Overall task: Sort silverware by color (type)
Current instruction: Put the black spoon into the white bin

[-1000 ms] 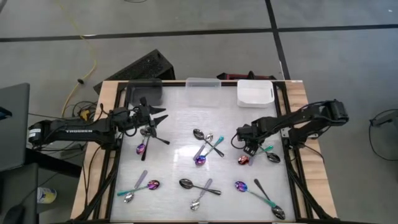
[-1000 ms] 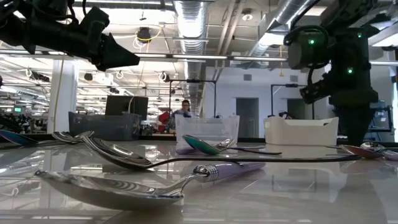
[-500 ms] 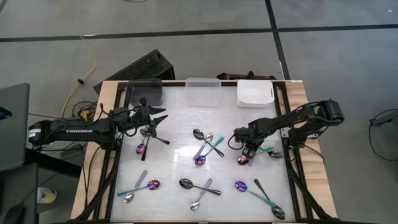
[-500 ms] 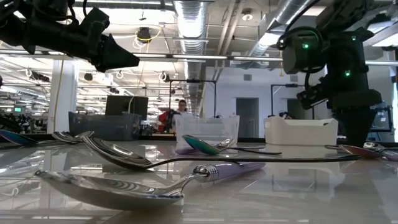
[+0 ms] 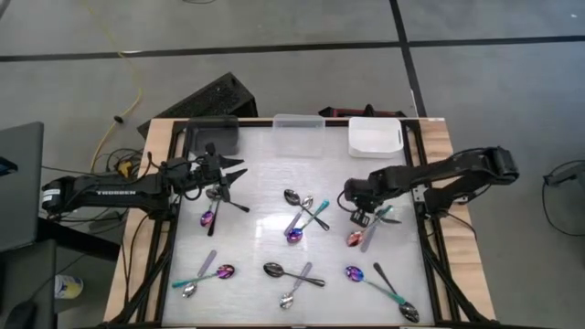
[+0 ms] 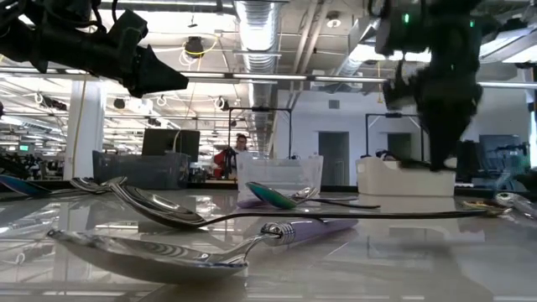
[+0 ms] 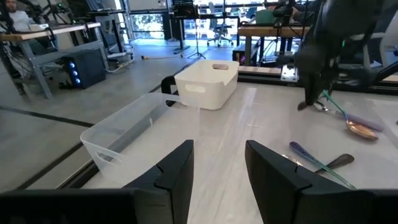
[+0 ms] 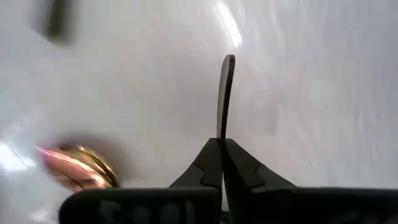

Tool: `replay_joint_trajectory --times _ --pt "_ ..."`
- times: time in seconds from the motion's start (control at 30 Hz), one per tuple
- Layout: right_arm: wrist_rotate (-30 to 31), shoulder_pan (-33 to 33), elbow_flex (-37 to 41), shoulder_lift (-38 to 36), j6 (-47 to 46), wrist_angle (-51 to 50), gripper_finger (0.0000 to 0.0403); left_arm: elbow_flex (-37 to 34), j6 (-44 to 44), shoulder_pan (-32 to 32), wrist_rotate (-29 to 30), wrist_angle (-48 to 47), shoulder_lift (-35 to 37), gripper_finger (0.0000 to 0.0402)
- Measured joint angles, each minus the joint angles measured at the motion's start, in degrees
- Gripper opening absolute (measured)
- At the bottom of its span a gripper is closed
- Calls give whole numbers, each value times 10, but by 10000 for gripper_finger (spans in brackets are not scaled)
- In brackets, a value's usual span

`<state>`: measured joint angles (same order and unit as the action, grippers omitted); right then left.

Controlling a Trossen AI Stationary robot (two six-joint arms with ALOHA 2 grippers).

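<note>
Spoons lie scattered over the white table (image 5: pixel 265 174): silver, dark, and purple-bowled ones with teal or lilac handles. My right gripper (image 5: pixel 363 216) stands at the right of the table, shut on a dark spoon (image 8: pixel 225 93). Close beside it lies a red-bowled spoon (image 5: pixel 355 238), its teal handle (image 5: pixel 386 216) running past the fingers. My left gripper (image 5: pixel 230 174) hangs open at the left, above a dark spoon and a purple one (image 5: pixel 208 219). My right gripper pinches the dark spoon's thin handle (image 8: pixel 225 134) between its two fingers, which point down from above. The handle's rounded free end (image 8: pixel 229 61) sticks out past the fingertips. Whether the spoon's bowl is clear of the table, I cannot tell.
Three bins stand along the far edge: dark grey (image 5: pixel 212 135), clear (image 5: pixel 299 122) and white (image 5: pixel 375 137). More spoons lie crossed at the middle (image 5: pixel 303 215), near left (image 5: pixel 206 274), near middle (image 5: pixel 292 274) and near right (image 5: pixel 379 285).
My right gripper has shut and taken hold of the dark spoon's handle. The spoon's dark bowl, which lay to the right of the teal handle, has left that place. The arm has risen in the low view.
</note>
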<state>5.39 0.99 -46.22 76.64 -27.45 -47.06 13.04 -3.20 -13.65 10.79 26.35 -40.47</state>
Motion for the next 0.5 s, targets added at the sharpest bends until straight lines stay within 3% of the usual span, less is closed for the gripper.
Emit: replay_joint_trajectory --times 0.2,0.37,0.5 --pt "98 -4 -48 -75 37 -1 22 0 0 0 0 -8 0 132" --pt "264 -4 -80 -118 91 2 22 0 0 0 0 -21 0 132" --pt "399 -15 -86 -135 191 59 22 0 0 0 0 -26 0 132"
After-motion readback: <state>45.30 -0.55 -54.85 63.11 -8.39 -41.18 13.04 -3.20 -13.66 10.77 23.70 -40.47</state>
